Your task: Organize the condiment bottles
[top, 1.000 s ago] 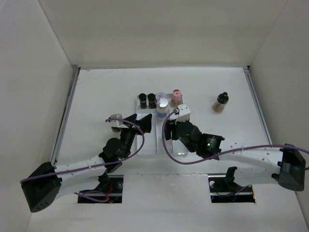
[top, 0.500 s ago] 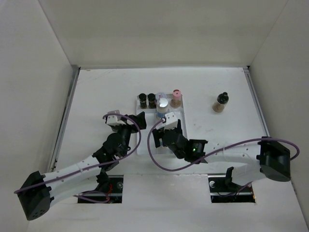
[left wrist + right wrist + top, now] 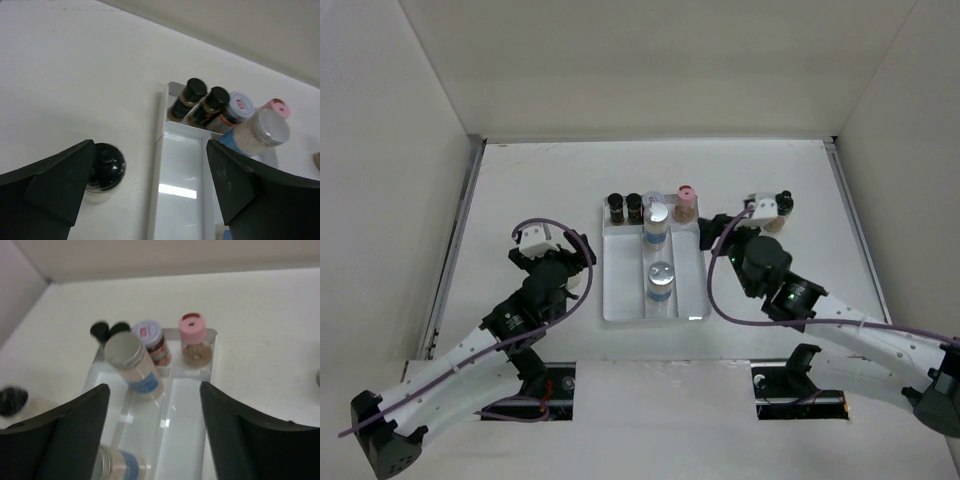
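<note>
Catching on its wrist camera a black-capped bottle [image 3: 102,170] left of the tray [image 3: 182,160], hidden overhead, the left end effector [image 3: 150,145] hovers fingers apart; the right end effector [image 3: 154,386] likewise.

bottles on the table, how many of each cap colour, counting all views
black-capped bottles: 4
grey-lidded bottles: 2
pink-capped bottle: 1
pale-lidded bottle with a red mark: 1
total: 8
</note>
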